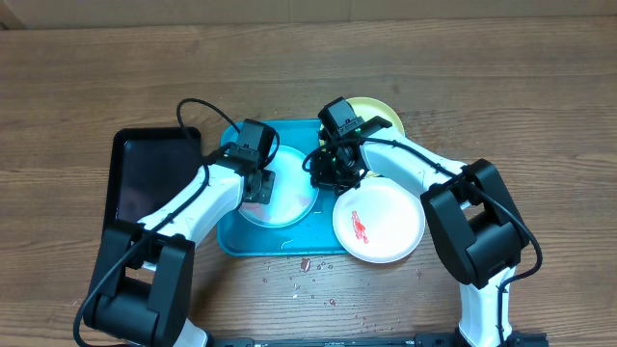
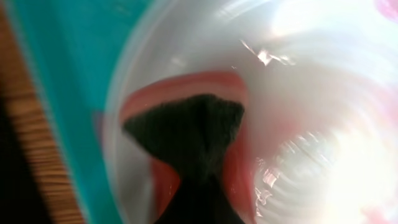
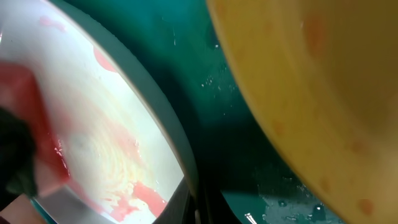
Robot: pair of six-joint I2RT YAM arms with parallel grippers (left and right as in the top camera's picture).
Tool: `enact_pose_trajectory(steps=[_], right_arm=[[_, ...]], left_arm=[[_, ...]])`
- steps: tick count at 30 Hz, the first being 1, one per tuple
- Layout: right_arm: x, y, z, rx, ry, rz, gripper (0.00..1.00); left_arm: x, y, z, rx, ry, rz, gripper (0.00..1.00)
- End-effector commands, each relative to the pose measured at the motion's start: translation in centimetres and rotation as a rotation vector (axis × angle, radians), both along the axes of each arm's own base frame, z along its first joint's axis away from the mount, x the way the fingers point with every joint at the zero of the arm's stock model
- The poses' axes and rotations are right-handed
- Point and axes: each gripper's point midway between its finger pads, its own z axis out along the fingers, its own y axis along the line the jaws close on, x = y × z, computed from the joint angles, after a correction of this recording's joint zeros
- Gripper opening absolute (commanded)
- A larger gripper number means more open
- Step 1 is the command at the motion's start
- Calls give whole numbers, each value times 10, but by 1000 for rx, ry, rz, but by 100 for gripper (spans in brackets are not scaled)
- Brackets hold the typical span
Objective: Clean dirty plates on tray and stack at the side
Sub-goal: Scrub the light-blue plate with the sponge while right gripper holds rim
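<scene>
Fingers of the left gripper (image 1: pixel 258 183) are sitting drawn together, clamping a soft red piece (image 2: pixel 186 84) and moving it over the pale centre of the light blue plate (image 1: pixel 294 198). I cannot tell what the red piece is. The right gripper (image 1: pixel 335 173) is down at this plate's right edge with its jaws closed. Its own camera is showing its fingertips at the bottom, and it seems to be gripping the rim.

The light blue plate is lying flat inside the tray (image 1: pixel 234 238), toward the left half. Red smears are showing across its centre in the right wrist view.

Nearer the robot on the right, the pinkish-white plate (image 1: pixel 390 226) is lying across the tray's right rim, partly over the table (image 1: pixel 482 77), and is carrying a red smear (image 1: pixel 359 226).

Farther off, the yellow-green plate (image 1: pixel 381 111) is lying at the tray's far right corner, partly hidden behind the right arm.

A black tray (image 1: pixel 154 178) is sitting just left of the turquoise one.
</scene>
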Motion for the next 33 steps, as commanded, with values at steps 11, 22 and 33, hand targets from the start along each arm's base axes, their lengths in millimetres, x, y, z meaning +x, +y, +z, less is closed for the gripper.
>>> enact_pose_trajectory(steps=[11,22,33], right_arm=[[-32,36,4,74,54,88,4],[-32,38,3,57,34,98,4],[-20,26,1,42,27,54,4]], left_arm=[[-19,-83,9,-421,85,-290,4],[20,7,2,43,-88,80,4],[-33,38,-7,179,108,189,4]])
